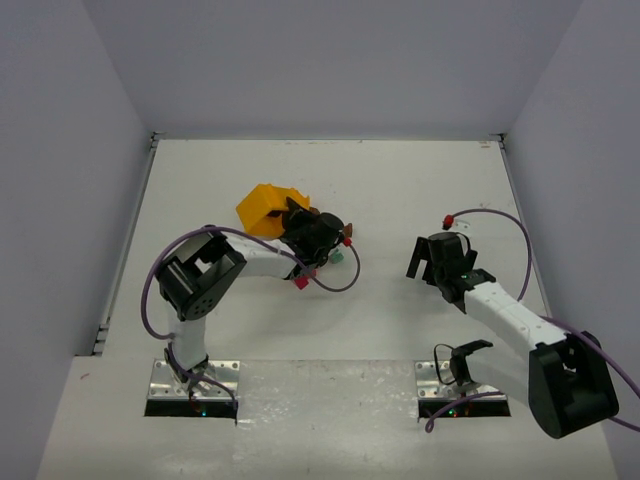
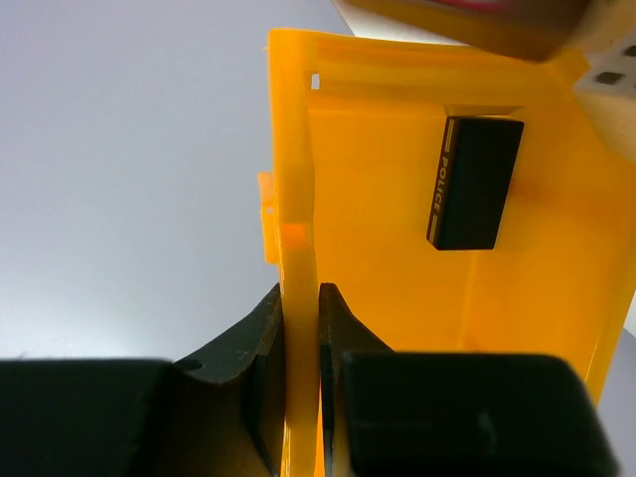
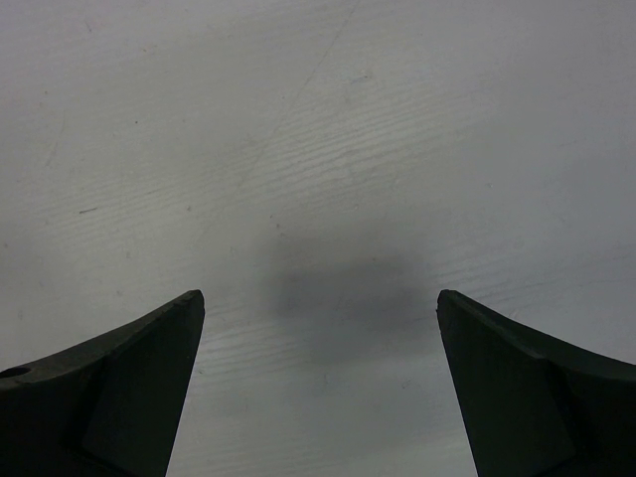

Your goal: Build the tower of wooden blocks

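Observation:
My left gripper (image 1: 297,217) is shut on the side wall of the yellow-orange plastic tray (image 1: 262,207), which is tipped up off the table. In the left wrist view the two fingers (image 2: 268,338) pinch the thin tray wall (image 2: 295,219) between them. Inside the tray a black block lettered POLICE (image 2: 475,184) rests against the floor, and brownish blocks (image 2: 467,20) show blurred at the top edge. A small teal piece (image 1: 336,257) lies on the table by the left wrist. My right gripper (image 1: 424,262) is open and empty over bare table (image 3: 318,199).
White walls close in the table on the left, back and right. Purple cables loop round both arms, with red connectors (image 1: 448,220) on them. The two arm bases (image 1: 195,380) stand at the near edge.

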Controlling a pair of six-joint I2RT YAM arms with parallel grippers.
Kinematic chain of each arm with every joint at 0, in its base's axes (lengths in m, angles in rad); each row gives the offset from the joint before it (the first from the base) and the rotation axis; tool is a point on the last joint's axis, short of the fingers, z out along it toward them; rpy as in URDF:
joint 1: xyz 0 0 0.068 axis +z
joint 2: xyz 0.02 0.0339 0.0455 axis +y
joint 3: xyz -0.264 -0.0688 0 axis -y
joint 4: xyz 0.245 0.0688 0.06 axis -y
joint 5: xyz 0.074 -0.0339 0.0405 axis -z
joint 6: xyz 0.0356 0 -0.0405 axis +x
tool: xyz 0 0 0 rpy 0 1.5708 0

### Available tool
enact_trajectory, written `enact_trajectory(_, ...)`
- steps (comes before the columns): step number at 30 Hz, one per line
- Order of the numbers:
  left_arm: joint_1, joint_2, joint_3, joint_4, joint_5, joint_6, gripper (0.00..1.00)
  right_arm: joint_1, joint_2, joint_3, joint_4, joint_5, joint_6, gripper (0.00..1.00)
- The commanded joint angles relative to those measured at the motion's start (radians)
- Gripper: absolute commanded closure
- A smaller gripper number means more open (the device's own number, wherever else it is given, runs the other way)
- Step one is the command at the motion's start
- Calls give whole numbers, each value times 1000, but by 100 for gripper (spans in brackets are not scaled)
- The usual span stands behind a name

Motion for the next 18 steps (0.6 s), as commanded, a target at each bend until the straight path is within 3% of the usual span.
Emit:
enact_trajectory(1, -16, 1, 4, 77, -53, 34, 100, -6, 7, 48, 5, 18, -10, 1)
enact_trajectory(11, -32, 3, 27, 120, -65, 87, 100, -6, 19, 56, 1, 17, -13, 1)
enact_trajectory(18, -67, 7, -75, 190, -83, 219, 100, -6, 19, 56, -4, 21, -14, 1)
